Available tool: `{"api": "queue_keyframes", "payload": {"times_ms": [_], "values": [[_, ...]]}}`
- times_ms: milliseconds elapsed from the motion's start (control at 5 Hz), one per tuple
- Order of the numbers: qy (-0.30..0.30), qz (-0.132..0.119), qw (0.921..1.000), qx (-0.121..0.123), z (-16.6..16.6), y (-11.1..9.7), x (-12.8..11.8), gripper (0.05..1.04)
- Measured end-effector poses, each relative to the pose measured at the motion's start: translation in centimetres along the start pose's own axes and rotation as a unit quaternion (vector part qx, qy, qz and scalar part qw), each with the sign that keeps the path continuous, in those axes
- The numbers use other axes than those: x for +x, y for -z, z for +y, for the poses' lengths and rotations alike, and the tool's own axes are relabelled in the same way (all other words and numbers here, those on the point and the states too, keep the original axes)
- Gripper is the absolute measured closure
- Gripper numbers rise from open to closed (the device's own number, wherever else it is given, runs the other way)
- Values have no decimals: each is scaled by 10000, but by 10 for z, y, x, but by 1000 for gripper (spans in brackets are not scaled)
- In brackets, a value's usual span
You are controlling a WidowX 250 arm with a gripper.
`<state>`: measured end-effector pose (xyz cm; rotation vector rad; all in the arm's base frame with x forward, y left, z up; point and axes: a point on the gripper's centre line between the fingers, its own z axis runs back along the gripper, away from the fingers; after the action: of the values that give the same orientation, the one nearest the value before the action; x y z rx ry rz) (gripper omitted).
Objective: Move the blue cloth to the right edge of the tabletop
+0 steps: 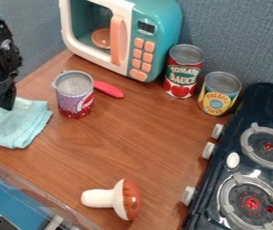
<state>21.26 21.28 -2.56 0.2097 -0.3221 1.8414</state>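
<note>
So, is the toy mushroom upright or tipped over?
Tipped over: the toy mushroom lies on its side, stem toward the camera view's left, cap toward its right.

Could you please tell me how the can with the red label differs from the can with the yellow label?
The red-labelled can looks taller and slimmer, while the yellow-labelled can looks squatter. The red-labelled can stands right by the toy microwave; the yellow-labelled can stands closer to the stove. Both stand upright on the wooden tabletop and have grey, metallic-looking tops.
</note>
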Motion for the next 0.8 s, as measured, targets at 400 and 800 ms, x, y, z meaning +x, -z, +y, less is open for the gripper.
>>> {"api": "queue_keyframes", "payload": {"times_ms": [400,800], "values": [[419,143,9987,-254,5,-11,-42,83],[1016,498,9928,-385,20,-35,-105,83]]}}
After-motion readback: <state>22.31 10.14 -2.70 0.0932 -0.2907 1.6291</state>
